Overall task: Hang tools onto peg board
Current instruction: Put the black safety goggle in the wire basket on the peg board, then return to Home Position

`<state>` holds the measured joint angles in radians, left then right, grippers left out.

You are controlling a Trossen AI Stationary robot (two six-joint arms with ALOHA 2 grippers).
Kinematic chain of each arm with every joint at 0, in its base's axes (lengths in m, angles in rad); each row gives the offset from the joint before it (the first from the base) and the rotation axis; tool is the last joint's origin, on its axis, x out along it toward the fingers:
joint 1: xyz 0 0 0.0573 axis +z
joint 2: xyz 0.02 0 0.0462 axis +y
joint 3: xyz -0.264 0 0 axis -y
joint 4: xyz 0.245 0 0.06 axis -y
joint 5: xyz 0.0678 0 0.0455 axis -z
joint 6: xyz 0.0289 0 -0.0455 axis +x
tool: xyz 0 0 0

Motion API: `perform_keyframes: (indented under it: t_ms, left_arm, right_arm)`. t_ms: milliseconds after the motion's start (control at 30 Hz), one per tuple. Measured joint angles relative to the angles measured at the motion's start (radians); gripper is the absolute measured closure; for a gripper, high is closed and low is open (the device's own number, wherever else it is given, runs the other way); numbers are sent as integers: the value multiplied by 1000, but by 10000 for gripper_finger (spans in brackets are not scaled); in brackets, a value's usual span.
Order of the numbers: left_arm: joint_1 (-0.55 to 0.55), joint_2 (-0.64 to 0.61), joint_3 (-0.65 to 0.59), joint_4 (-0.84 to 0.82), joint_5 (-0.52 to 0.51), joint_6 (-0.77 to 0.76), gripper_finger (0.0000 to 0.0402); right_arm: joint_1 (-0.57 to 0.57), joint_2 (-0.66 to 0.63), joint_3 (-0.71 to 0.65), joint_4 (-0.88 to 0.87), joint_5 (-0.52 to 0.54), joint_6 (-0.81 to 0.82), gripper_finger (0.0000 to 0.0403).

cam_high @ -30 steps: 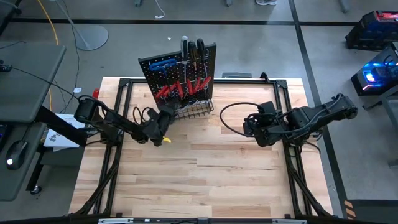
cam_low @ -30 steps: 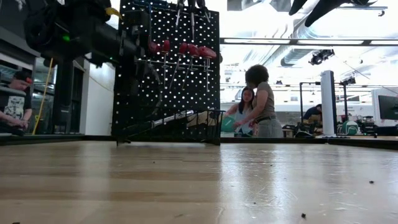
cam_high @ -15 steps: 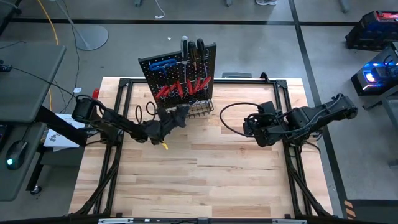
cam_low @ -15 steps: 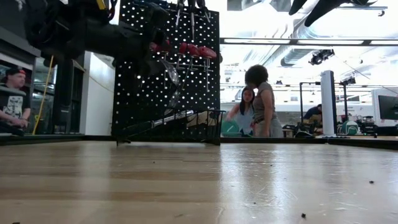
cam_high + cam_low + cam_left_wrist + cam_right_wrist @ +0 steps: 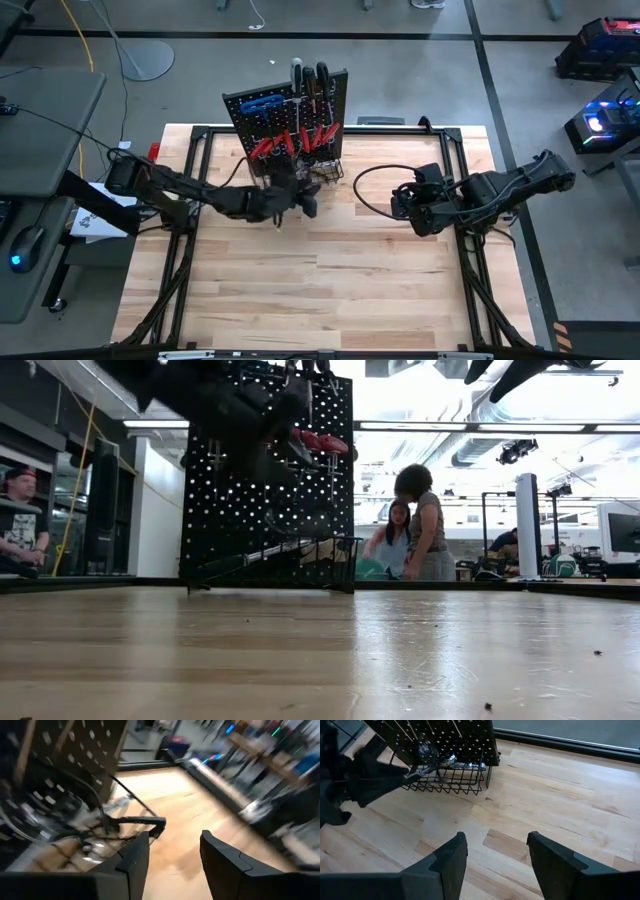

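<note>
The black peg board (image 5: 290, 120) stands upright at the table's far edge. Red-handled screwdrivers (image 5: 292, 140), a blue-handled tool (image 5: 262, 102) and black-handled pliers (image 5: 315, 78) hang on it. The wire basket (image 5: 447, 777) along its foot holds chrome tools (image 5: 437, 760). My left gripper (image 5: 308, 200) hovers just in front of the basket, open, with only bare table showing between its fingers (image 5: 175, 835). My right gripper (image 5: 398, 205) waits open above the table, right of the board, and holds nothing (image 5: 497, 840).
Bare wooden tabletop (image 5: 330, 290) spreads in front of the board and between the arms. Black frame rails (image 5: 190, 240) run along the table's sides. Beyond the far edge stand two people (image 5: 415, 525), and another person (image 5: 15, 510) sits at the left.
My left gripper has moved toward the table's right edge along the front of the basket, sinking a little. Its wrist has rolled and it has swung round from pointing toward the board to pointing right.
</note>
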<state>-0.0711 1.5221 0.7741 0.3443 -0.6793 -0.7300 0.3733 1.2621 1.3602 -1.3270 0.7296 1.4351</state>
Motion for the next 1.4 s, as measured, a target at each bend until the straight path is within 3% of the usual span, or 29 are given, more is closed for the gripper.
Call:
perform_keyframes:
  t_ms: [233,467,567,733,800,933,1033,1100,1133,1267,1400]
  left_arm:
    - [10,-17,190,-411,-55,222,243]
    - [11,-56,287,-722,-95,219,243]
    - [-4,-95,322,-814,15,219,243]
    - [-56,-220,338,-968,339,172,243]
    - [-92,-291,331,-1002,383,135,250]
    - [-174,-460,263,-967,298,87,317]
    - [-214,-588,147,-838,202,77,386]
    - [-221,-669,40,-680,200,84,388]
    - [-222,-706,-21,-585,208,90,389]
    - [-216,-822,-277,-210,259,118,399]
    - [-204,-928,-473,-40,259,100,401]
  right_arm:
    - [0,0,0,0,-1,0,203]
    - [1,0,0,0,-4,-3,203]
    - [1,0,0,0,-5,-3,203]
    - [34,0,0,-10,-14,-47,203]
    - [46,0,0,-32,-45,-74,203]
    - [54,0,0,-97,-140,-77,217]
    - [62,-3,0,-107,-156,-64,294]
    - [77,-15,0,-99,-150,-51,369]
    - [86,-27,0,-93,-140,-42,383]
    - [120,-87,0,-85,-114,59,397]
    - [174,-141,0,-10,46,84,401]
